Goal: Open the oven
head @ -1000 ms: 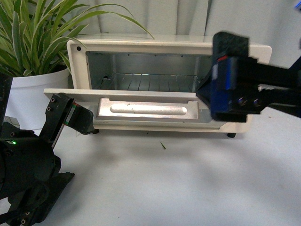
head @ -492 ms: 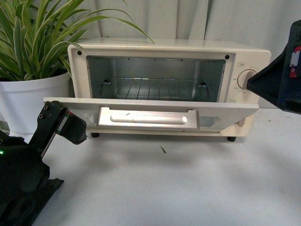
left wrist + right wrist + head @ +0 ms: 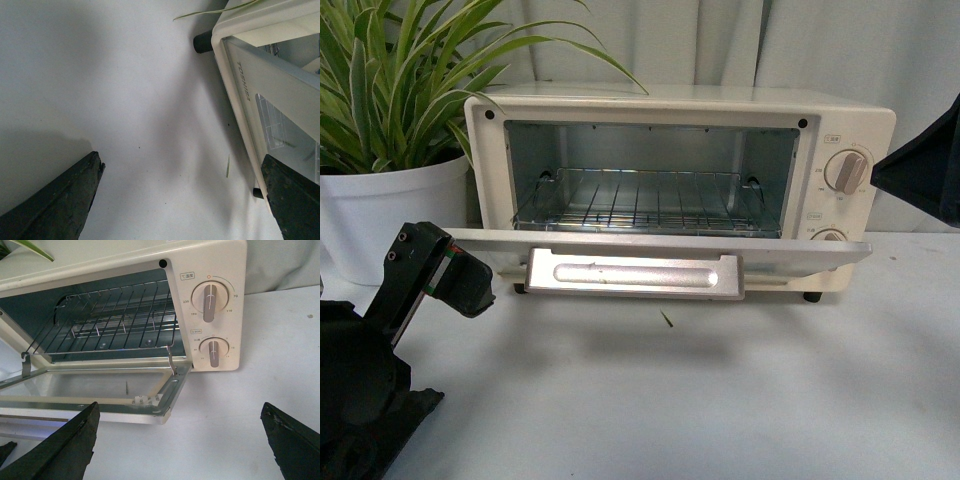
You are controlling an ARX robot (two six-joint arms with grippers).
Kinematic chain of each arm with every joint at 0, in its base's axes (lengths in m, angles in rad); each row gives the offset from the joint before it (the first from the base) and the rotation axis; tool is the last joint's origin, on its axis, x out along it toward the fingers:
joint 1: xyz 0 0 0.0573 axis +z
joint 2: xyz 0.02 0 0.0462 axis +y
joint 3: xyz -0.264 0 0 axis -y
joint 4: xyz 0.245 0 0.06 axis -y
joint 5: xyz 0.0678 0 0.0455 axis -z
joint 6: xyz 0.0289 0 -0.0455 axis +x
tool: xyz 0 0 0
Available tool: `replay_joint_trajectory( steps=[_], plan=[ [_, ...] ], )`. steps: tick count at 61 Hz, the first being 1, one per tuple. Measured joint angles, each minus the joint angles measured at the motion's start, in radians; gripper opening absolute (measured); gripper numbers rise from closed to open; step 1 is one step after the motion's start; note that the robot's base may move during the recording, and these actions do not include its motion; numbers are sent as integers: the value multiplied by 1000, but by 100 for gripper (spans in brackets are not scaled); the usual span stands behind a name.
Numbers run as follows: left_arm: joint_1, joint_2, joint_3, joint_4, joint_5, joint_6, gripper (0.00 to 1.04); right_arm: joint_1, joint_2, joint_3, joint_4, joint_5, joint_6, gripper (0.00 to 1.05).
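The cream boxy toaster oven stands along the rear edge of the pale grey tabletop, with a white plant pot just beside it at the rear left corner. Its glass-windowed drop-down door is only partly lowered, still tilted up, with the long silver handle facing forward and the wire rack fully exposed in the cavity. Judged from this position, the opening step is not yet complete and the door has to be lowered further before the withdrawal of the arms. That move calls for a path clear of the door's projecting front edge and corners, so that the door is neither lifted nor knocked. The left gripper sits low near the door's left corner, just beside it. Its fingers are spread wide over bare tabletop and hold nothing; whether one finger touches the door edge cannot be determined. The right gripper is positioned off the oven's right side, near the two beige knobs. Its fingers are likewise spread wide, gripping nothing and touching no part of the oven.
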Motion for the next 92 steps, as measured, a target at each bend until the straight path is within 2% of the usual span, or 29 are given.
replay_joint_trajectory(
  steps=[18,32,61,74,92],
  plan=[
    [0,-28,-30,2,-10,23,98,-6,-4,-3,-1,-7,0,95],
    [-19,-35,-27,-41,-83,136,98,-13,-5,-4,-1,-12,0,95],
    [-88,3,18,-85,-256,511,98,-25,-8,-15,-1,-28,0,95],
    [-106,19,13,-68,-348,749,98,-26,-10,-15,-1,-34,0,95],
    [-113,51,-6,-32,-410,1079,98,-26,-11,-17,-1,-34,0,95]
  ],
)
